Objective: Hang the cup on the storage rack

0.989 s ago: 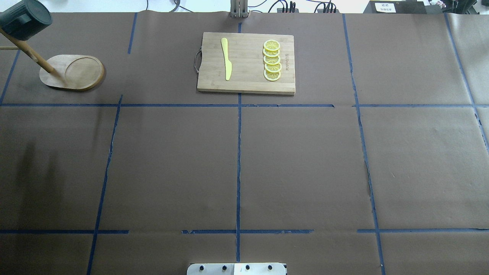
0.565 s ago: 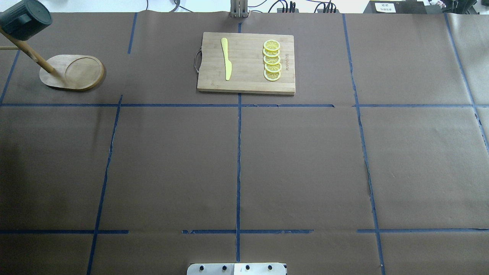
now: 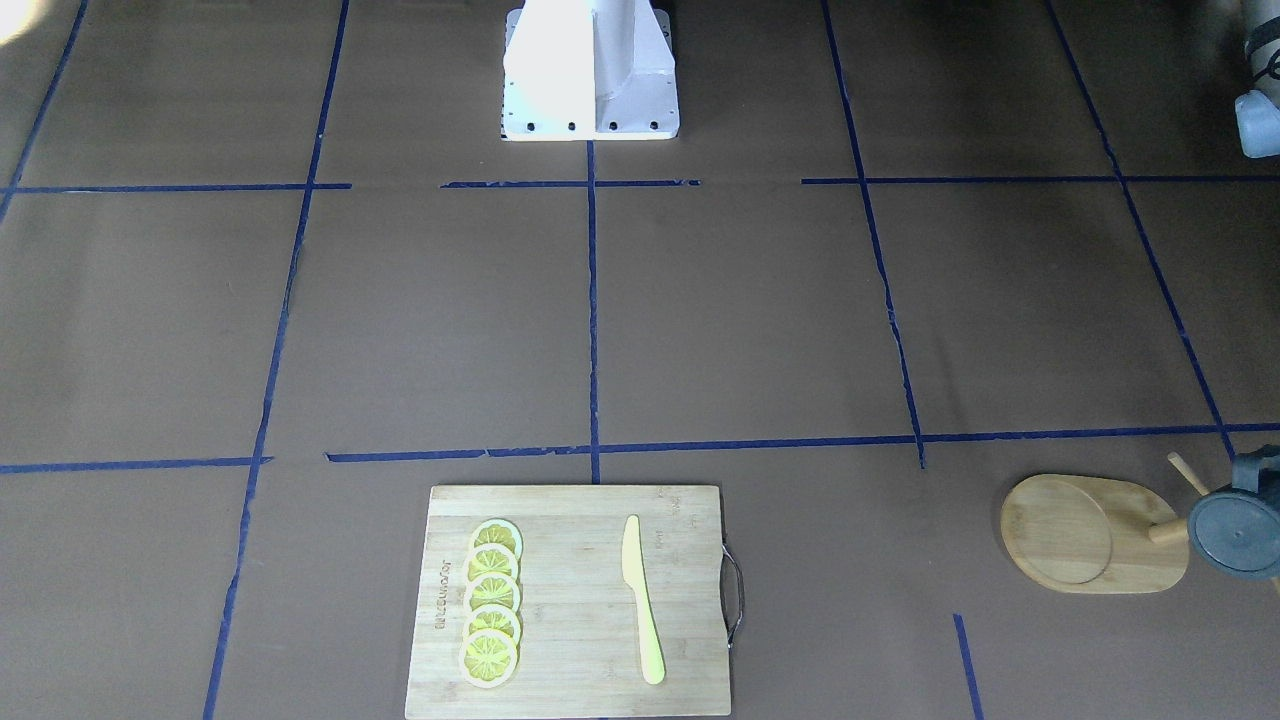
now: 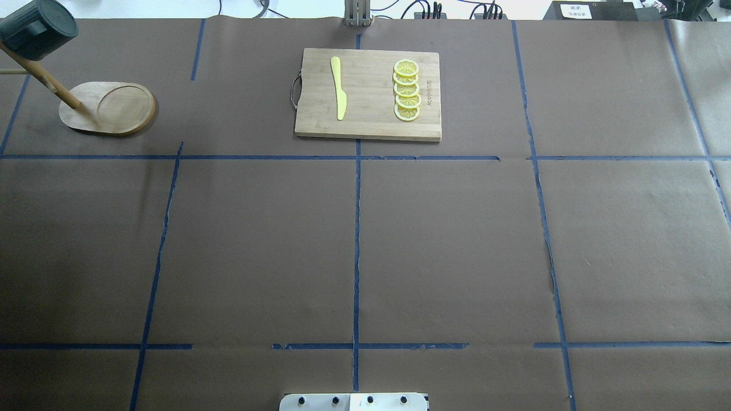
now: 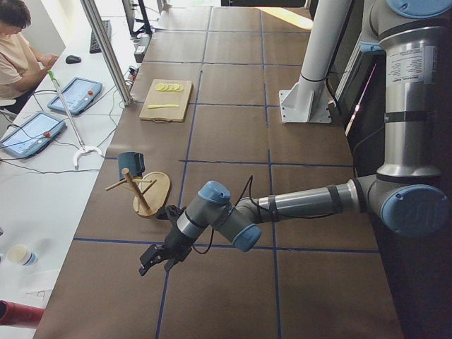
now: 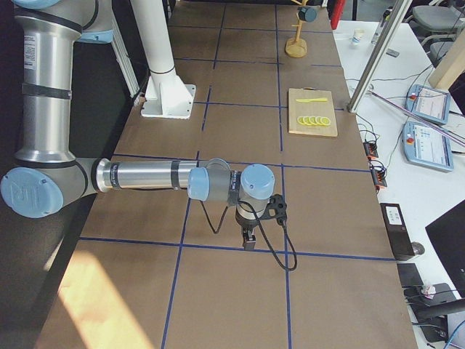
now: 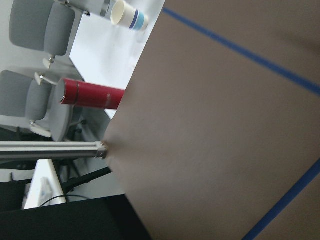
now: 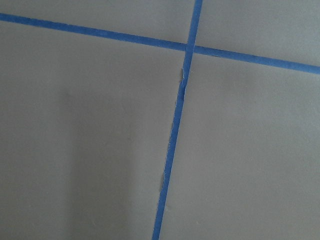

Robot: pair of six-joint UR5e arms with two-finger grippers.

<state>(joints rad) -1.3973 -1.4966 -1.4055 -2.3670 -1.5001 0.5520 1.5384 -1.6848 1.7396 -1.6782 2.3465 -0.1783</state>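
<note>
The dark blue-grey cup (image 4: 37,28) hangs on a peg of the wooden storage rack (image 4: 108,107) at the table's far left, with its flat base showing. It also shows in the front-facing view (image 3: 1238,530) beside the rack's oval base (image 3: 1090,535), and in the exterior left view (image 5: 131,164). My left gripper (image 5: 154,261) is well above the table, apart from the rack (image 5: 152,194); it is open. My right gripper (image 6: 248,241) points down over a tape line far from the rack; I cannot tell whether it is open or shut. Neither wrist view shows fingers.
A bamboo cutting board (image 4: 368,94) with a yellow knife (image 4: 339,88) and lemon slices (image 4: 406,91) lies at the far middle. The robot's base plate (image 4: 354,402) is at the near edge. A red cylinder (image 7: 92,95) and a paper cup (image 7: 129,17) sit beyond the table's left end.
A dim shadow on the table's left side has faded from the overhead view. The cup on the rack has not moved.
</note>
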